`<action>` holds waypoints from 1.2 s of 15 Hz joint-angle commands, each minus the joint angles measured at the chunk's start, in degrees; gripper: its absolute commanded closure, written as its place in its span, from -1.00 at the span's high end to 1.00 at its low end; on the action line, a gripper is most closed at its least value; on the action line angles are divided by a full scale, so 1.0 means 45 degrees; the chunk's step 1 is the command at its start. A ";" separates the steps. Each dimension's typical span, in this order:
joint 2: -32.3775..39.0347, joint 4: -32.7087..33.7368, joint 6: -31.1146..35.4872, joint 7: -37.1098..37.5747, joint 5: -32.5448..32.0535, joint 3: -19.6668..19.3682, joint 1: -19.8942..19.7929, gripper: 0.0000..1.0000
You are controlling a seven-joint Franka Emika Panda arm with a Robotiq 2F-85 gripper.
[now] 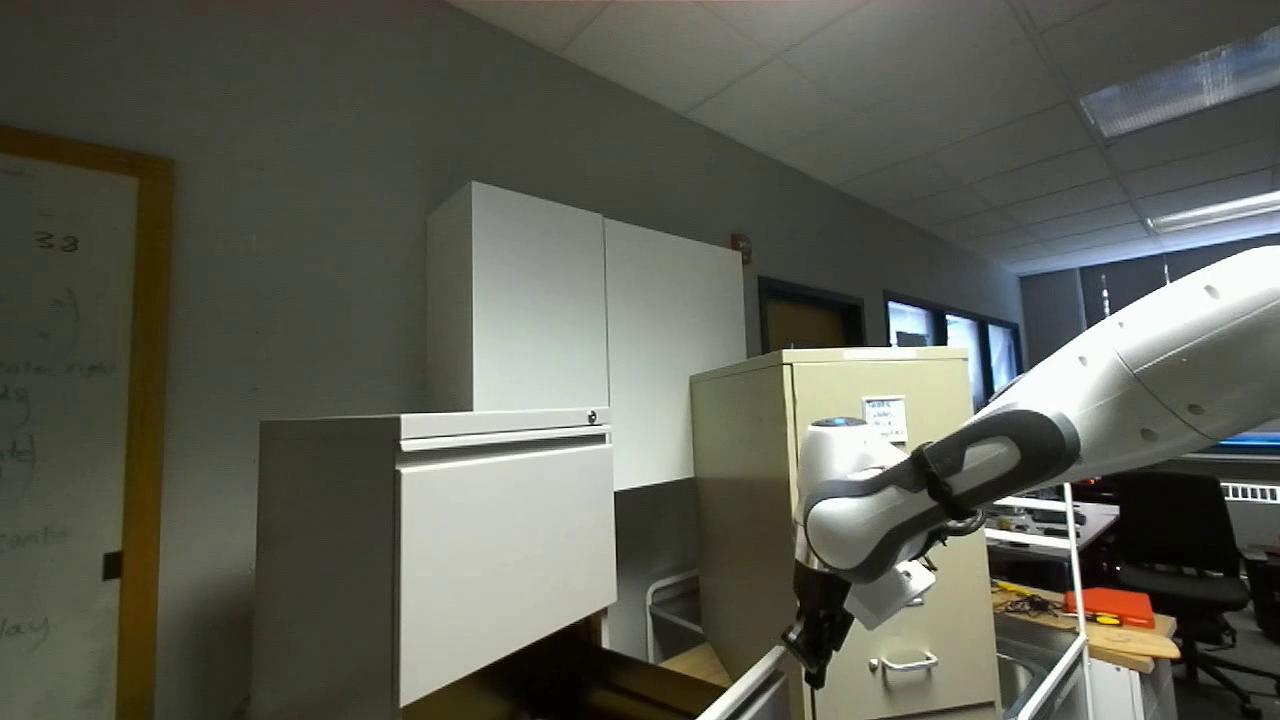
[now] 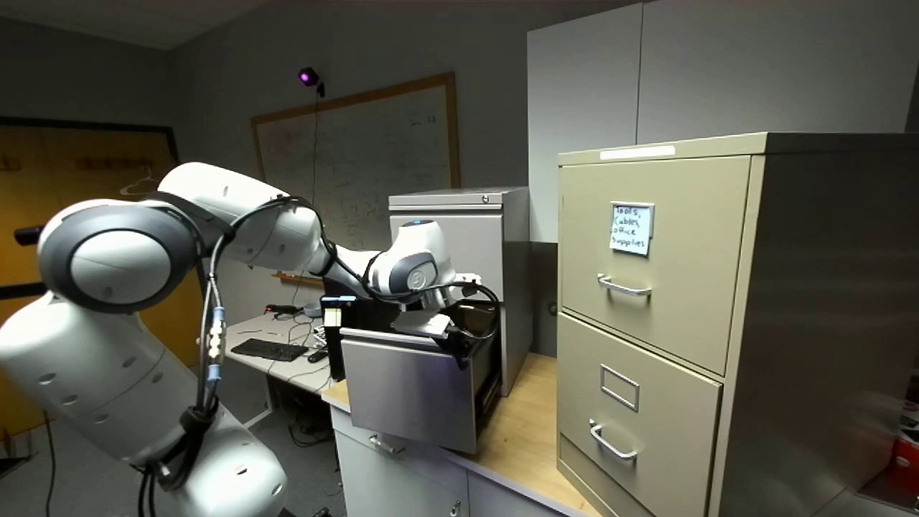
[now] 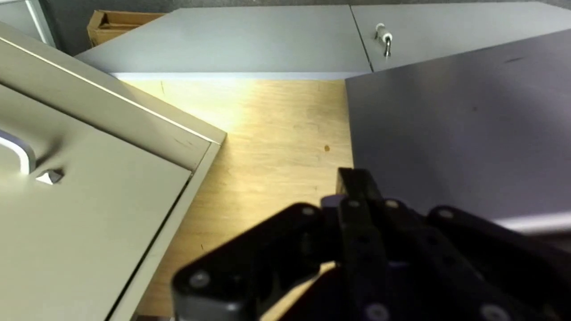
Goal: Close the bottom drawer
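Note:
The bottom drawer [image 2: 409,395] of the pale grey-white cabinet [image 1: 325,560] is pulled out, its dark inside showing below the upper drawer front [image 1: 505,570]. Its flat front also shows in the other exterior view [image 1: 745,695] at the bottom edge, and fills the right of the wrist view [image 3: 455,120]. My gripper [image 2: 461,362] points down at the upper corner of the drawer front nearest the beige cabinet. In the wrist view the fingertips [image 3: 354,171] are together with nothing between them, overlapping the front's side edge. I cannot tell whether they touch it.
The beige filing cabinet [image 2: 646,330] stands beside the drawer across a strip of wooden counter [image 3: 276,129]; its metal handles [image 2: 614,441] stick out. Grey-white base cupboards [image 2: 402,467] are below. Wall cupboards [image 1: 540,310] hang above. A desk with a keyboard [image 2: 269,350] is behind.

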 commanded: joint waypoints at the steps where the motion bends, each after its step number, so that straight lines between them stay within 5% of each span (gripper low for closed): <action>1: 0.0129 0.0203 0.0753 -0.0218 0.1198 -0.0052 0.0378 -1.00; 10: 0.0749 0.0733 0.1104 -0.2174 0.5050 -0.0472 0.1825 -1.00; 18: 0.1226 0.2184 0.2204 -0.7407 0.9747 -0.2451 0.3229 -1.00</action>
